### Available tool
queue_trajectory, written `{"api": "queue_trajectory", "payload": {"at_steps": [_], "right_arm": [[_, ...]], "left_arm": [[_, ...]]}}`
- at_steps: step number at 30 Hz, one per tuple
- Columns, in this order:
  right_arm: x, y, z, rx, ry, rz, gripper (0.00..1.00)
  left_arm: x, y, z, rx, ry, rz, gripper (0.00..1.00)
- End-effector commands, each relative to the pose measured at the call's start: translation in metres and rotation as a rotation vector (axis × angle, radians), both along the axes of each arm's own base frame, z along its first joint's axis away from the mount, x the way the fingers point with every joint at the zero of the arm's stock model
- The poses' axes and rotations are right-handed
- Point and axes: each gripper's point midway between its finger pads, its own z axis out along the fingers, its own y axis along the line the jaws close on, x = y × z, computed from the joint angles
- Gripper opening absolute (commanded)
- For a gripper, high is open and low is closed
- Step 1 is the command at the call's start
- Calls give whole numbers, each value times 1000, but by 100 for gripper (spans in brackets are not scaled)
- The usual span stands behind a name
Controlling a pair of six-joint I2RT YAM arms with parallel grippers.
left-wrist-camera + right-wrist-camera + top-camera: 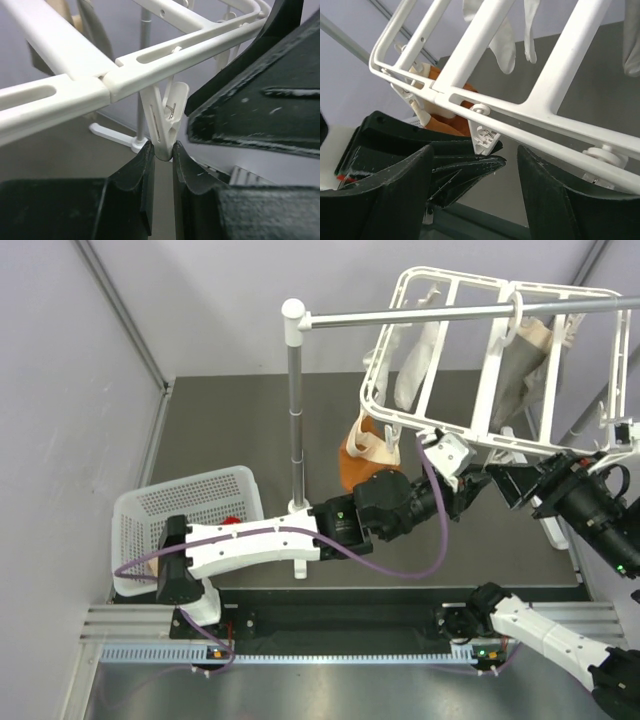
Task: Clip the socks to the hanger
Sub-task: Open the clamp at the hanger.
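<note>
White peg [164, 131] — pinched (left fingers [141, 172]), hanger [55, 97] above

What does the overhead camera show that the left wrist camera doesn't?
Only the overhead view shows the white basket, the orange sock and the whole hanger hooked over its rail. Only the left wrist view shows, close up, the left gripper pinching the lower end of a clip peg. Both show the hanger's white bars and the grey pole of the stand.
</note>
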Motion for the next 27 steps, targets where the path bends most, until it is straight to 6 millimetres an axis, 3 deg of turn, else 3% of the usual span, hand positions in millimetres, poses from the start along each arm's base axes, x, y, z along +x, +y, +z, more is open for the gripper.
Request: {"api": "queue_trajectory", "payload": {"at_steps": [1, 8, 20, 27], "right_arm": [[10, 4, -4, -6, 46, -25, 63], [20, 6, -5, 10, 40, -57, 51], [30, 1, -9, 15, 46, -118, 46], [35, -1, -9, 19, 32, -140, 35]], "left_arm": [[11, 8, 12, 56, -112, 168, 0], [0, 0, 2, 132, -187, 243, 0], [-6, -2, -1, 186, -265, 327, 0], [-10, -4, -2, 186, -266, 323, 3]]}}
